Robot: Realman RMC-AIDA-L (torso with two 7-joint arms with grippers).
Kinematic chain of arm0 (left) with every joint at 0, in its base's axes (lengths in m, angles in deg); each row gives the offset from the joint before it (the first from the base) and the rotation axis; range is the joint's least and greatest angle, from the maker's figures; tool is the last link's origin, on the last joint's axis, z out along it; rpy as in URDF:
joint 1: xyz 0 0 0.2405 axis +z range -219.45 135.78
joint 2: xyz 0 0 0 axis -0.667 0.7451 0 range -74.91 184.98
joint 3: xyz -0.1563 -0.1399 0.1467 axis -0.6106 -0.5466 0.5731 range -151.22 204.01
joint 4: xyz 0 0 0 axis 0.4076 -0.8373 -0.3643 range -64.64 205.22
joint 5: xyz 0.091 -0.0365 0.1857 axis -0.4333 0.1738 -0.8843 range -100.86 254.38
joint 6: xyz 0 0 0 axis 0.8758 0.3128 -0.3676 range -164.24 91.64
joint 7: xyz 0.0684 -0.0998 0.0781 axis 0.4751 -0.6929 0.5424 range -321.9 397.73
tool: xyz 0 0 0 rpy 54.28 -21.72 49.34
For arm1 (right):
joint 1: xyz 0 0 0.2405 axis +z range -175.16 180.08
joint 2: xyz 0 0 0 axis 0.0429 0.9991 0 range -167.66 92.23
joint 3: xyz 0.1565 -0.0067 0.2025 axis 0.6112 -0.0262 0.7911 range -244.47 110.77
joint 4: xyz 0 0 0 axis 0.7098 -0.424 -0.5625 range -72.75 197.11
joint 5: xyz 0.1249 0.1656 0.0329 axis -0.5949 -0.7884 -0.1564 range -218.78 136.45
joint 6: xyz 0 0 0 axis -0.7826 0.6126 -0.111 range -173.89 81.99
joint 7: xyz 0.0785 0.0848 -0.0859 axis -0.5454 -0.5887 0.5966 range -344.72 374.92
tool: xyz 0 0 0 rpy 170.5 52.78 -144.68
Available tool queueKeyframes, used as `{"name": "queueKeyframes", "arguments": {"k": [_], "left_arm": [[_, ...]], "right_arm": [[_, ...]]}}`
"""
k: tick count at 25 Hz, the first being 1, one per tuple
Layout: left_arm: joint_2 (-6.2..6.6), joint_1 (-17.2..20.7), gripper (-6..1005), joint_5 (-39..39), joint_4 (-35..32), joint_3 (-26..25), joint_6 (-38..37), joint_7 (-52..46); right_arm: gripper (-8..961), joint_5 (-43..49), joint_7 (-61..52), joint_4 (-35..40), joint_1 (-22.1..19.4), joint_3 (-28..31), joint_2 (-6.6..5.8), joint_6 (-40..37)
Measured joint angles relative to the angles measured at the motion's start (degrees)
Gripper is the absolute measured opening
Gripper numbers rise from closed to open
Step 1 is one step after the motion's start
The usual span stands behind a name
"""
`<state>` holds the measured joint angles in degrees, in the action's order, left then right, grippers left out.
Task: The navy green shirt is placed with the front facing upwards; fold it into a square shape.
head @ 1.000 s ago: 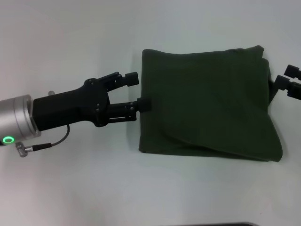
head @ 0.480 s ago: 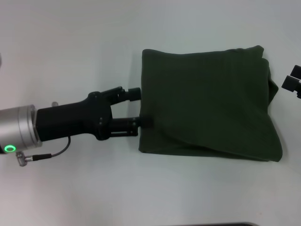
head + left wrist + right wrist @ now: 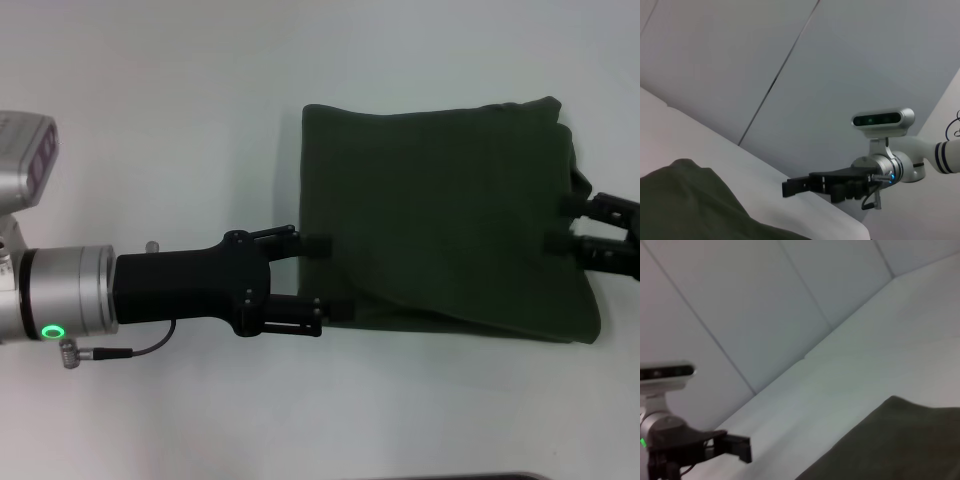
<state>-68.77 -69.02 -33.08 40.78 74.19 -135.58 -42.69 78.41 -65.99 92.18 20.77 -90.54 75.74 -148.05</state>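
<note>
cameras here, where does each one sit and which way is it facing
Head view: on the robot's head, looking down at the folded dark olive-green shirt on the white table; left gripper and right gripper show, fingers open at opposite shirt edges.
Left wrist view: on the left arm, looking low across the shirt at the right gripper and grey wall panels.
Right wrist view: on the right arm, looking back across the shirt toward the left gripper.
Shared: all three show the shirt; each wrist view shows the opposite gripper.
</note>
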Motion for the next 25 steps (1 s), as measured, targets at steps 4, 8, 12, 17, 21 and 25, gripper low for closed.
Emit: {"name": "queueKeyframes", "arguments": {"k": [4,8,12,17,21,25], "left_arm": [[0.05,-0.1,934,0.0,0.0,0.0,0.0,0.0],[0.14,-0.1,934,0.0,0.0,0.1,0.1,0.0],[0.23,-0.1,934,0.0,0.0,-0.1,0.1,-0.4],[0.31,-0.4,934,0.0,-0.1,-0.1,0.1,-1.1],[0.32,-0.4,934,0.0,-0.2,0.1,0.1,-1.5],[0.32,-0.4,934,0.0,-0.1,0.0,0.1,-1.5]], "right_arm": [[940,1.0,1.5,-0.4,0.7,-0.9,0.63,-0.1],[940,1.5,1.7,-0.4,1.7,-3.1,1.56,1.0],[940,1.6,3.2,-0.4,2.7,-4.5,2.69,2.1],[940,1.6,3.7,-0.4,3.8,-5.2,3.13,3.0],[940,1.6,3.7,-0.5,4.0,-5.3,3.18,3.1],[940,1.6,3.7,-0.5,4.1,-5.1,3.17,3.1]]}}
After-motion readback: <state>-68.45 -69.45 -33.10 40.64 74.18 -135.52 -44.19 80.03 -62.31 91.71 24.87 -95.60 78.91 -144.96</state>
